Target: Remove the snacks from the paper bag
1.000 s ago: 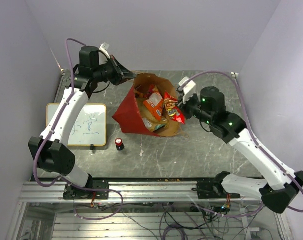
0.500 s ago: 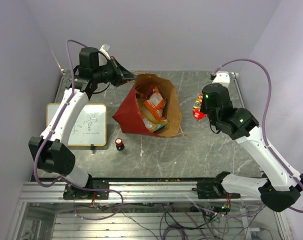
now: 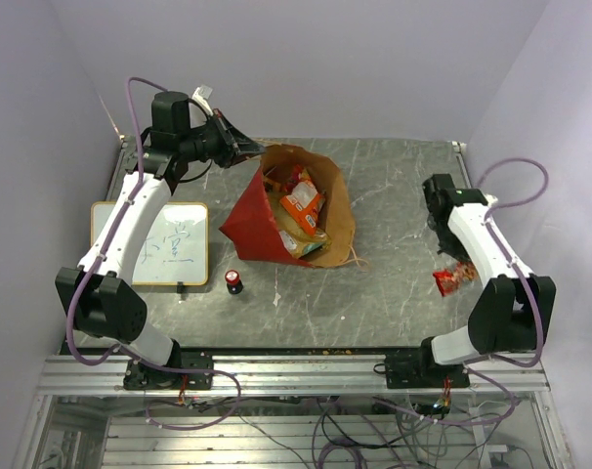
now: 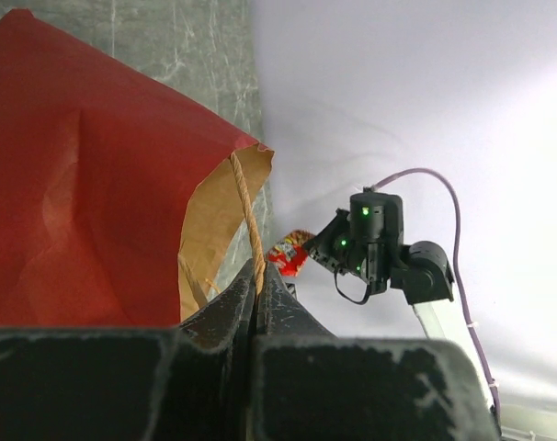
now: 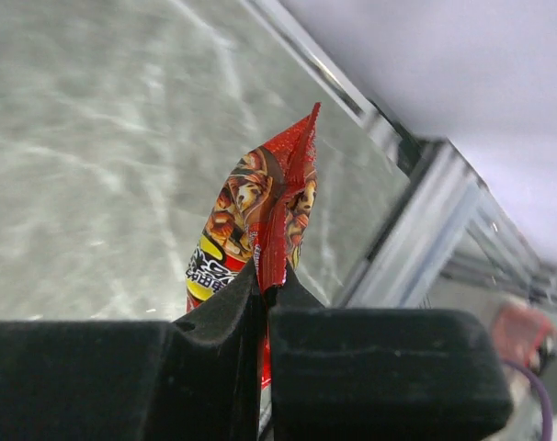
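Rightward, red packet (image 3: 454,278) near table (image 3: 394,283) edge

A written-on white board (image 3: 162,244) lies on the grey table (image 3: 394,195), a red-and-black cylinder (image 3: 234,282) beside it.

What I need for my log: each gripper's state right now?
Left gripper: shut on the cord handle of the paper bag.
Right gripper: shut on a small red packet.

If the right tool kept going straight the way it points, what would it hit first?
Probably the table by its edge rail, with the small red packet pinched in the right tool touching down first; depth is hard to judge.
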Robot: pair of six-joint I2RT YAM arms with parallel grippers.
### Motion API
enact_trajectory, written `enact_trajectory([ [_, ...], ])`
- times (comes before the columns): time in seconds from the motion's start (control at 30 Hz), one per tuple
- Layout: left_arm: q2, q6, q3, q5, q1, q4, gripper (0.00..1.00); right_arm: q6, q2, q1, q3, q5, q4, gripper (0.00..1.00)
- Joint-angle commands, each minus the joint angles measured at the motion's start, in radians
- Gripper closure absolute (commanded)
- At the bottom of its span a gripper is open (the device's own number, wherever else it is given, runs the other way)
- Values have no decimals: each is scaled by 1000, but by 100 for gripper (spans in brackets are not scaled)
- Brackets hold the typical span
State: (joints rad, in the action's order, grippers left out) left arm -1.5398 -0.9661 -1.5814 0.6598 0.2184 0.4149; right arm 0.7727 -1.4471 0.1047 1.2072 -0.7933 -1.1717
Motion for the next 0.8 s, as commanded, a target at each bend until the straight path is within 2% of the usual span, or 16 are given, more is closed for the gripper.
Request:
enact_trajectory([
  [0.0, 30, -14, -15, 44, -9, -42, 93, 122, 54, -145, -52, -25, -112, 100],
  [0.13, 40, -21, -9, 43, -9, -46, 93, 137, 30, -169, -67, -21, -85, 100],
  [0.3, 55, -21, -3, 42, -9, -47, 93, 84, -26, -171, -96, 85, 24, 99],
  [0.33, 58, -20, -1, 41, -9, -47, 93, 84, -28, -171, -88, 91, 32, 95],
  [0.43, 75, -27, 23, 40, -8, -60, 93, 12, -5, -169, -64, 174, 118, 61],
  [0.53, 95, -33, 72, 36, -6, -74, 93, -50, 61, -157, -82, 296, 218, 40],
  [0.63, 112, -14, 95, 37, -2, -54, 93, -79, 127, -135, -112, 373, 287, 29],
  [0.77, 130, 29, 100, 36, 5, 6, 93, -142, 158, -99, -66, 491, 310, 25],
])
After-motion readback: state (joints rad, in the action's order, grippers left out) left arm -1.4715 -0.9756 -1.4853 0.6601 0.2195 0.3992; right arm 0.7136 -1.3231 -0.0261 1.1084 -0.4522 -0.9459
